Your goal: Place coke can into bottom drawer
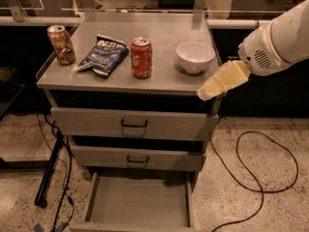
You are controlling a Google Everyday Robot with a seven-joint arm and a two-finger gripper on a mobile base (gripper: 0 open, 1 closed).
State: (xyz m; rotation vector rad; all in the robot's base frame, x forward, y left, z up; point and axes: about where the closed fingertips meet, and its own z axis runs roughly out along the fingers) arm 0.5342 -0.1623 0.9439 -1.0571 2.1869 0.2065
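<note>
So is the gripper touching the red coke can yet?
Apart: camera view shows the cream gripper at the front-right edge of the grey cabinet top, past the white bowl from the red coke can.

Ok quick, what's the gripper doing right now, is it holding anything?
Gripper: by the right front corner of the cabinet top, not holding the coke can, which stands there apart from it.

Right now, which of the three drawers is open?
The bottom drawer, the shallow tray pulled out; the top drawer and middle drawer, with black handles, are shut. The gripper hovers at the cabinet top's front corner by the bowl.
</note>
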